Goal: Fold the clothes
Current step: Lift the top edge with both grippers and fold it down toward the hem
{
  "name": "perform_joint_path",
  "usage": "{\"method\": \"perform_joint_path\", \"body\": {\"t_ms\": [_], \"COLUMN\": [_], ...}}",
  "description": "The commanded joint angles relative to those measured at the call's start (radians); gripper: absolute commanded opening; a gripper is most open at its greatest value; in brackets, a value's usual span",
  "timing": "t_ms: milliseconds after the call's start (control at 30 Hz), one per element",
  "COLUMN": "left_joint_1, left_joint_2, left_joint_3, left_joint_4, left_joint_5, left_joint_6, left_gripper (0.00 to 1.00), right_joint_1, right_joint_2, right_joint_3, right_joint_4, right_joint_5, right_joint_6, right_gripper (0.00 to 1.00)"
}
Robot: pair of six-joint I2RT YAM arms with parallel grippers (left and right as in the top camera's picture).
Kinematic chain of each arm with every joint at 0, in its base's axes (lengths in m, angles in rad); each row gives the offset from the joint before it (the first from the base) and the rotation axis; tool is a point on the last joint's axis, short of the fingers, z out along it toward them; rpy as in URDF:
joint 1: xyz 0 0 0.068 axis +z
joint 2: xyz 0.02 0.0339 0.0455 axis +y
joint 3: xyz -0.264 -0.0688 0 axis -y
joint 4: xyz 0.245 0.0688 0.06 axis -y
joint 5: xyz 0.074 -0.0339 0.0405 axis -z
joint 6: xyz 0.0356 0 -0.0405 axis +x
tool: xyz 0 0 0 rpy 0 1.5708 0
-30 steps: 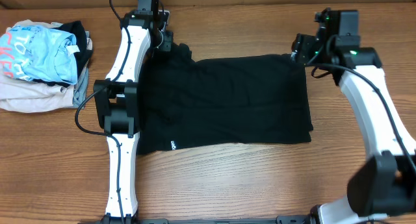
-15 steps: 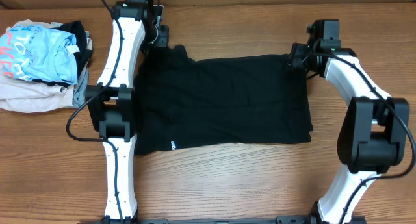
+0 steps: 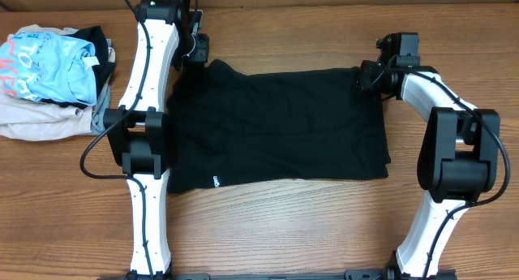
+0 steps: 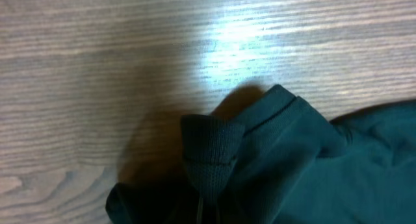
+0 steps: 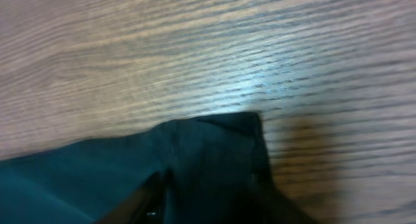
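The black T-shirt [image 3: 276, 126] lies flat across the middle of the wooden table, with small white lettering near its front left edge. My left gripper [image 3: 201, 56] is at its far left corner. In the left wrist view the fabric [image 4: 292, 165] bunches into the jaws [image 4: 208, 214], which are shut on it. My right gripper [image 3: 363, 75] is at the far right corner. In the right wrist view that corner [image 5: 195, 159] sits between the jaws [image 5: 208, 211], which are closing on it. The finger tips are mostly hidden by cloth.
A pile of other garments sits at the far left of the table: a light blue shirt with pink lettering [image 3: 45, 65] on top of beige folded cloth [image 3: 32, 122]. Bare wood [image 3: 284, 223] lies in front of the T-shirt.
The right arm swung round, and its gripper moved slightly left and nearer onto the shirt's far right corner. The left gripper rose a little.
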Motion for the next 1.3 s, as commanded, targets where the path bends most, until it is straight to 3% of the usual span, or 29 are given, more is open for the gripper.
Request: {"method": "perform_joint_path", "body": {"t_ms": [0,67,133,300,733,1133,1267], "left_joint_1": [-0.001,0.0,0.0,0.003,0.019,0.019,0.018], "left_joint_2": [-0.036,-0.036,-0.036,-0.053,-0.267,-0.282,-0.297], "left_joint_3": [0.024,0.024,0.024,0.051,0.056,0.056,0.025], "left_joint_4": [-0.011,-0.012,-0.013,-0.041,-0.102,-0.388,-0.39], "left_joint_5": [-0.007,-0.006,0.002,0.023,0.02,-0.041,-0.05], "left_joint_6": [-0.009,-0.009,-0.01,-0.017,-0.016,0.002,-0.014], "left_gripper": [0.04,0.04,0.04,0.04,0.04,0.04,0.04], "right_joint_1": [0.006,0.006,0.0,-0.018,-0.021,-0.045,-0.055], "right_joint_2": [0.009,0.009,0.008,-0.024,-0.292,-0.355,-0.355], "right_joint_3": [0.02,0.021,0.022,0.035,0.189,0.188,0.182], "right_joint_4": [0.016,0.018,0.019,-0.031,-0.459,-0.829,-0.898], "right_joint_5": [-0.045,-0.043,-0.024,-0.014,-0.039,-0.037,-0.039], "right_joint_6": [0.004,0.004,0.029,0.038,-0.053,-0.052,-0.035], "right_gripper": [0.35,0.25,0.04,0.04,0.04,0.04,0.04]}}
